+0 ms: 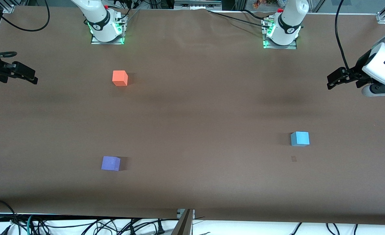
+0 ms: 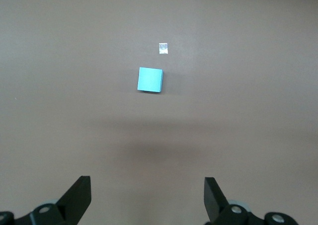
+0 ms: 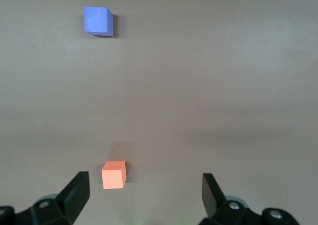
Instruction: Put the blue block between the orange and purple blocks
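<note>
The blue block lies on the brown table toward the left arm's end; it also shows in the left wrist view. The orange block lies toward the right arm's end, near that arm's base. The purple block lies nearer the front camera than the orange one, with a wide bare gap between them. Both show in the right wrist view, orange and purple. My left gripper hangs open and empty over the table's left-arm end. My right gripper hangs open and empty over the right-arm end.
A small pale mark lies on the table just nearer the front camera than the blue block. Both arm bases stand along the table's back edge. Cables hang below the front edge.
</note>
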You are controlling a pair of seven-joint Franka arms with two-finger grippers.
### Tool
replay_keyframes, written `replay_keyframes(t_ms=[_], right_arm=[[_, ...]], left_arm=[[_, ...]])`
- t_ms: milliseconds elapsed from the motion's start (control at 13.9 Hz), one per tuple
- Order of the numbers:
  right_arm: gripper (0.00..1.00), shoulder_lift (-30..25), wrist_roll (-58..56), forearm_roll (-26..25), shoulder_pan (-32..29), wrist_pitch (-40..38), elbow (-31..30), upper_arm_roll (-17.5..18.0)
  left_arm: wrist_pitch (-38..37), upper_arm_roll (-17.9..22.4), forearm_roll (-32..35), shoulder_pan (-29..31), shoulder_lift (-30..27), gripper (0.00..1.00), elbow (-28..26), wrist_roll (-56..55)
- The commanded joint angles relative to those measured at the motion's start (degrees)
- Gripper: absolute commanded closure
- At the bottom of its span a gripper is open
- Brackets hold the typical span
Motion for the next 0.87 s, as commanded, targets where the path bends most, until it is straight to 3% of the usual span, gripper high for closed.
replay_keyframes(t_ms=[0,289,505,794], right_arm=[[0.0,0.03,-0.46,0.26,-0.37,-0.02,0.52,0.02],[0.0,0.03,-0.46,0.26,-0.37,0.07,0.52,0.11],[0.0,0.03,-0.46,0.26,-0.37,-0.02,0.52,0.11],[0.0,0.03,-0.46,0.26,-0.37,-0.02,0.52,0.02]], left_arm=[[-0.88,0.15,-0.96,0.19,-0.05,0.0,0.8,0.65],[-0.71,0.15,-1.04,0.89,0.56,0.0,0.71,0.74],[2.44,0.15,-0.96,1.06,4.51,0.0,-1.56,0.74],[25.18,-0.03,-0.95,0.98,11.79,0.0,-14.21,0.74]])
